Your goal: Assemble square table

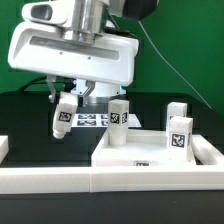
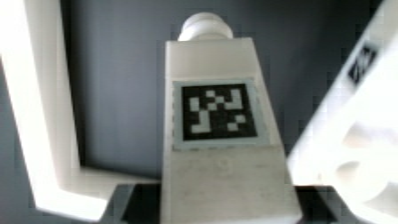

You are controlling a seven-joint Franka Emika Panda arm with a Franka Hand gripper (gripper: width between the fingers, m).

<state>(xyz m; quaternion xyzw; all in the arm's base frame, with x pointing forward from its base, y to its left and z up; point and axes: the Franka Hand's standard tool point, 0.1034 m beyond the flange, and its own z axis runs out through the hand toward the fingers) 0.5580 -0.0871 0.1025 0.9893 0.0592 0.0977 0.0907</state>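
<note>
black tabletop fills the scene under a green backdrop; nearest the exterior camera runs a long white border wall [image 1: 60, 177], boxing in the front edge; just behind it, toward the exterior view's right, lies the square slab [image 1: 150, 152] with its raised rim, three tagged legs standing around it: one [image 1: 119, 125] at its far near-centre corner, one [image 1: 181, 138] at its right, one [image 1: 177, 113] farther back; open black surface remains on the exterior view's left; farther back the marker board [image 1: 95, 119] lies flat; a fourth leg [image 1: 63, 117] hangs tilted above the table, clear of the slab, clamped between the gripper [image 1: 64, 101] fingers; the wrist view shows this leg [image 2: 219, 110] running lengthwise away from the fingers [image 2: 151, 198], its tag facing the camera, the jaws closed against its base; the arm reaches down from above, wrist roughly vertical.
</note>
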